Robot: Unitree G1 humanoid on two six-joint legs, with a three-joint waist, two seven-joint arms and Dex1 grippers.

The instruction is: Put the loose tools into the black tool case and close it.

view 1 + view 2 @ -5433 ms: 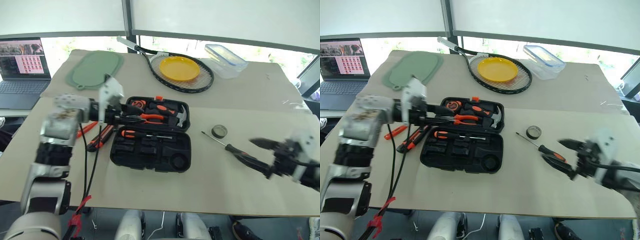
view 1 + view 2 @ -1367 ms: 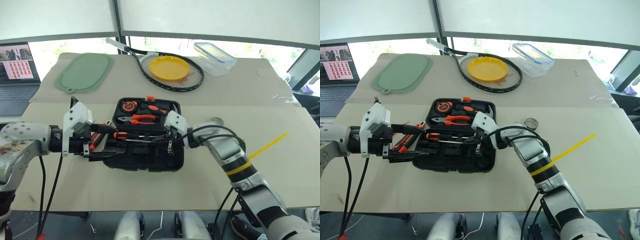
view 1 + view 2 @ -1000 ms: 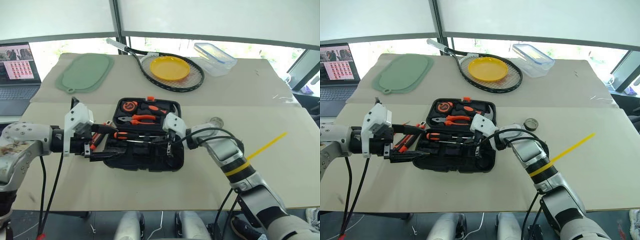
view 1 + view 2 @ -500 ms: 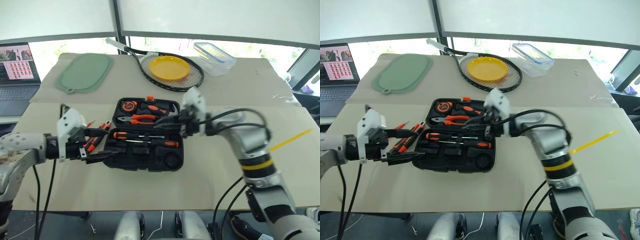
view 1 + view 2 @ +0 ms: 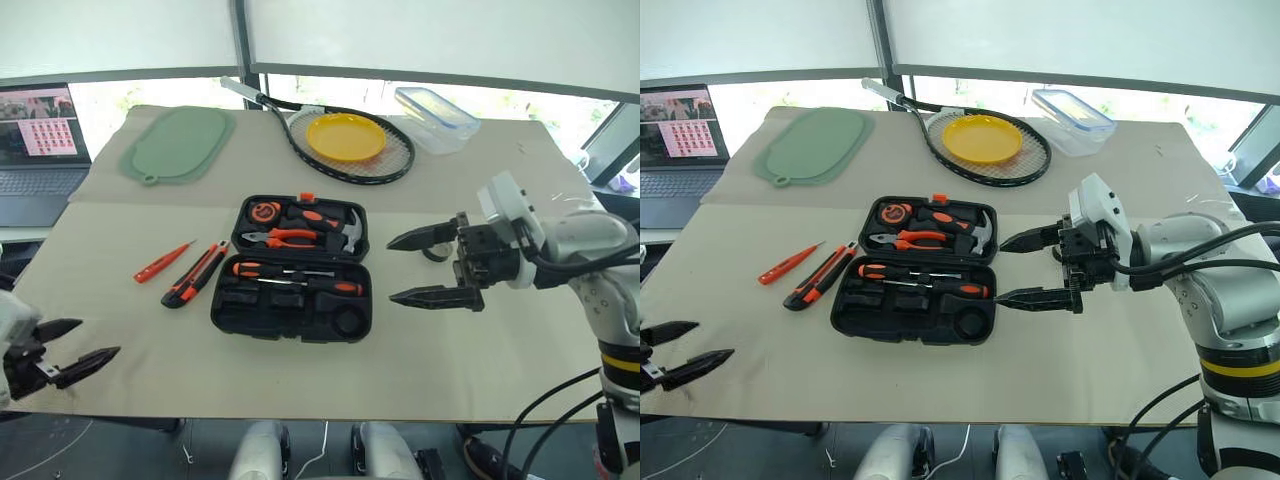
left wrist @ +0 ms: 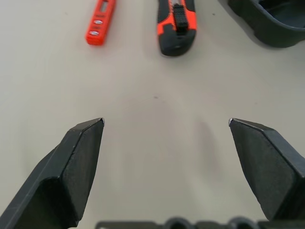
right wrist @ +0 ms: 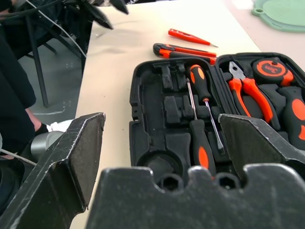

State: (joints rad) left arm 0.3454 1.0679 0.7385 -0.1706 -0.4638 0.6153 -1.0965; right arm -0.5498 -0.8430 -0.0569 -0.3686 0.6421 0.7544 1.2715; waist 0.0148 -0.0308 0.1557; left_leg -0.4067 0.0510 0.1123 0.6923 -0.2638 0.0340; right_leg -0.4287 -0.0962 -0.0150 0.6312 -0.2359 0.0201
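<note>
Case (image 5: 291, 276) lying open mid-table, two screwdrivers (image 5: 300, 278) now slotted. Right gripper (image 5: 432, 268) just released second, empty, spread wide. Left gripper (image 5: 62, 352) wide, empty (near edge). Knife (image 5: 190, 277), slim screwdriver (image 5: 163, 261) left of case.

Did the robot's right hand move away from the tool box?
Yes. A second ago it reached into the black tool case. Now the right hand hovers open over the table to the case's right, and a second screwdriver lies inside.

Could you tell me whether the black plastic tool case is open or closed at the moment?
Open: the black plastic tool case lies flat, both halves spread, tools visible inside.
</note>
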